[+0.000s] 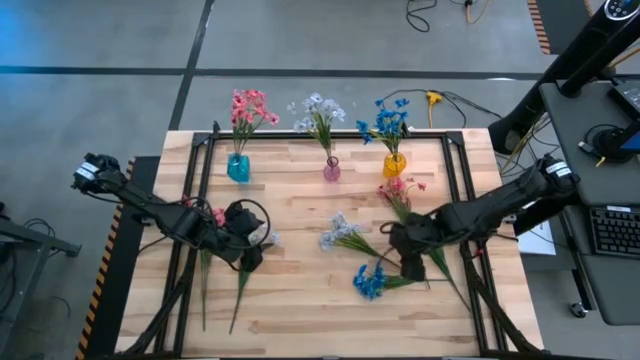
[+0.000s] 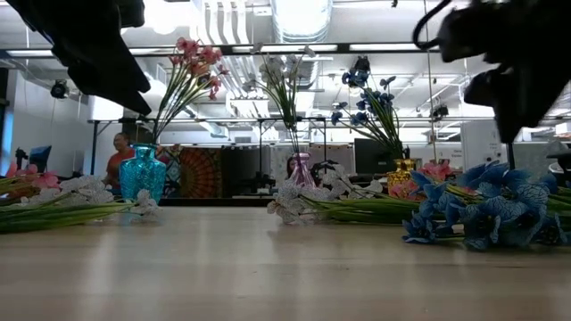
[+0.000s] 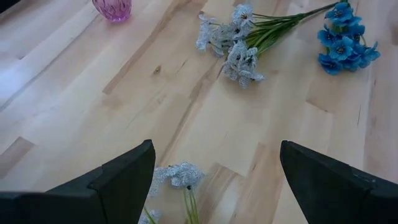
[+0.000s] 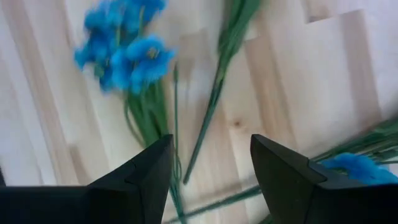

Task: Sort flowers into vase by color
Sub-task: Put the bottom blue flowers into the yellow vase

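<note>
3 vases (image 1: pixel 331 169): teal, pink, amber. Flowers (image 1: pixel 371 281) pink, pale lavender-white, blue on light wood table (image 1: pixel 300 310).

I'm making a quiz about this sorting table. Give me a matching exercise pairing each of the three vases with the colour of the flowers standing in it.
Vases:
1. teal vase
2. pink vase
3. yellow vase

Flowers in it:
A. bright blue
B. pink
C. pale lavender-white

Pairs: 1-B, 2-C, 3-A
</note>
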